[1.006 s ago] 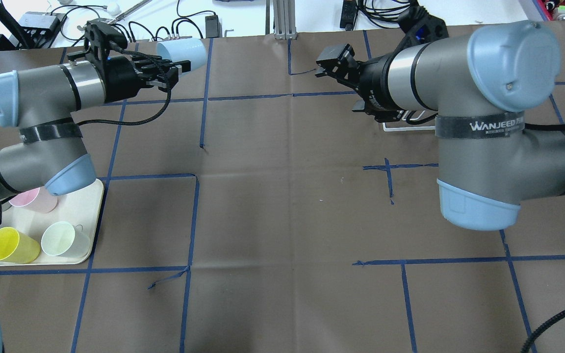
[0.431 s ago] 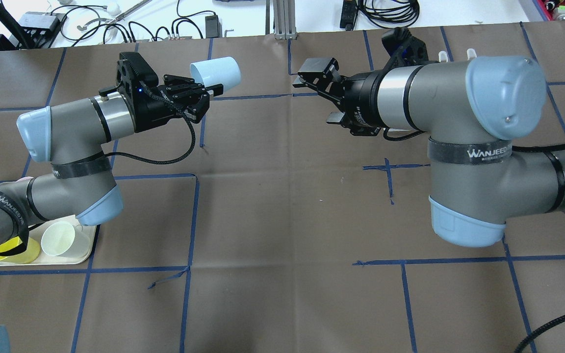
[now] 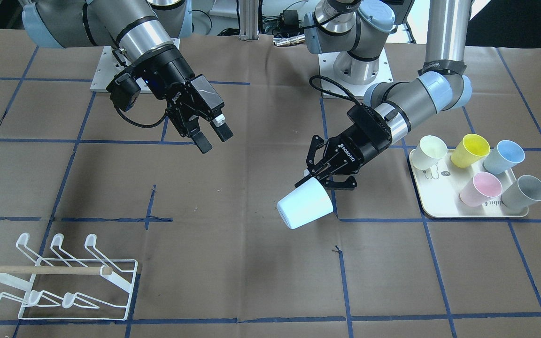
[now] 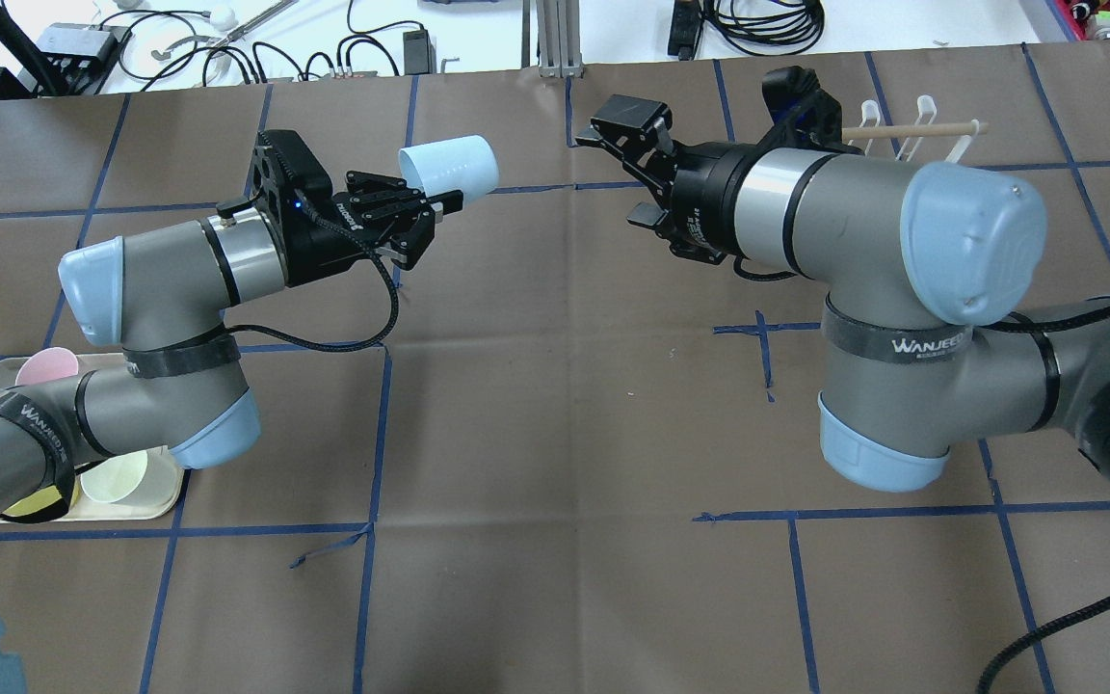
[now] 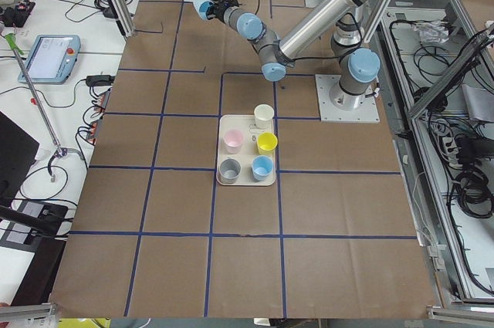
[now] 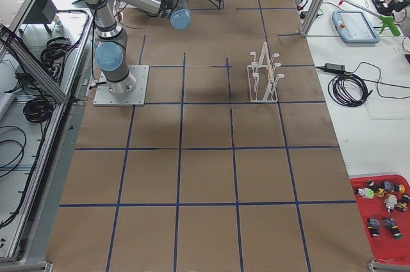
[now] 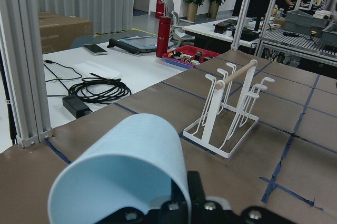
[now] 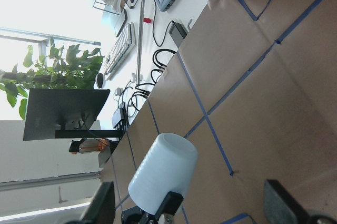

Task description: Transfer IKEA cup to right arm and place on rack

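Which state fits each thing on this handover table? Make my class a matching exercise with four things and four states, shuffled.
1 pale blue cup
2 right arm
3 yellow cup
4 rack

a on the cream tray
b jaws open, empty
c no cup on it
d held in the left arm's jaws

Pairs: 1-d; 2-b; 3-a; 4-c

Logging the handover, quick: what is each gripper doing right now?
Left gripper: shut on the pale blue plastic cup.
Right gripper: open, empty.
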Controlling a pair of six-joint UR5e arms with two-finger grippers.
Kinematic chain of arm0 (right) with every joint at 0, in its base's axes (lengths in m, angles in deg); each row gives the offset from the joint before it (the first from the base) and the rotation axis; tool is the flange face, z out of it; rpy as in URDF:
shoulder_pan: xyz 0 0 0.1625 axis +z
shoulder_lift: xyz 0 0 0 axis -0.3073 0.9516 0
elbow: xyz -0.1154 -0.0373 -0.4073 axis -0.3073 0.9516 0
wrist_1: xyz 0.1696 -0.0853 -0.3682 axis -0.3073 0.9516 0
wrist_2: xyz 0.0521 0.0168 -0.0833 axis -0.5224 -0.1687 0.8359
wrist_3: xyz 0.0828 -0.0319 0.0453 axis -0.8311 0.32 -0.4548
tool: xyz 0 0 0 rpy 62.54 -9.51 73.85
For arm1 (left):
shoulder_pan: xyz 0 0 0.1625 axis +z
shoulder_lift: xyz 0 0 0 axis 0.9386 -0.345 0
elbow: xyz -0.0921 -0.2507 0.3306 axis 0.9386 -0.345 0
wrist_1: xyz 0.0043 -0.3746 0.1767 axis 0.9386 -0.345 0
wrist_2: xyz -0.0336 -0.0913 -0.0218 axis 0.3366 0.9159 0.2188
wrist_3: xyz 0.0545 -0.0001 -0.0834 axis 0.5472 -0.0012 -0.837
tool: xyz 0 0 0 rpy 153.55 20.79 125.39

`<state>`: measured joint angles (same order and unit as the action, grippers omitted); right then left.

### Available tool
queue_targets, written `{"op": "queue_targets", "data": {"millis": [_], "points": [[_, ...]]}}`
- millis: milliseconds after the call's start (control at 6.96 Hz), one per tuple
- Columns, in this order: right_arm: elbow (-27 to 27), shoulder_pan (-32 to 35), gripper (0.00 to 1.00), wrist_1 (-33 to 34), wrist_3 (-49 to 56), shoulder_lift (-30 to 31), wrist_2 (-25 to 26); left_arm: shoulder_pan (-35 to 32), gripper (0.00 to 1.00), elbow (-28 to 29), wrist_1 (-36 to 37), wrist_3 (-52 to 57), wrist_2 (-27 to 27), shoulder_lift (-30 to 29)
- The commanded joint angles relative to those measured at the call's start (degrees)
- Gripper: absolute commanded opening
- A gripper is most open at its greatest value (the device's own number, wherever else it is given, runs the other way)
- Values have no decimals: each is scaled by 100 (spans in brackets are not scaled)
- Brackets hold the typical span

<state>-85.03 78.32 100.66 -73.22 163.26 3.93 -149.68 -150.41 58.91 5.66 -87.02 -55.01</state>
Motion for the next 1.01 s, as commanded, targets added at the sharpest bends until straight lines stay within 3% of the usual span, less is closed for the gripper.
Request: {"op": "queue_targets", "data": {"millis": [0,431,863], "points": [[-111,3,99,1114,-815,-394,-3,-213,0,-237,780,-727,-70,-9],[-260,12,98,1399,-877,-748,76,-249,0,-264,811,-1328,-70,96],[-549,20,98,2353,-2043,-836,120,-249,0,-255,819,-1319,-61,70]]}}
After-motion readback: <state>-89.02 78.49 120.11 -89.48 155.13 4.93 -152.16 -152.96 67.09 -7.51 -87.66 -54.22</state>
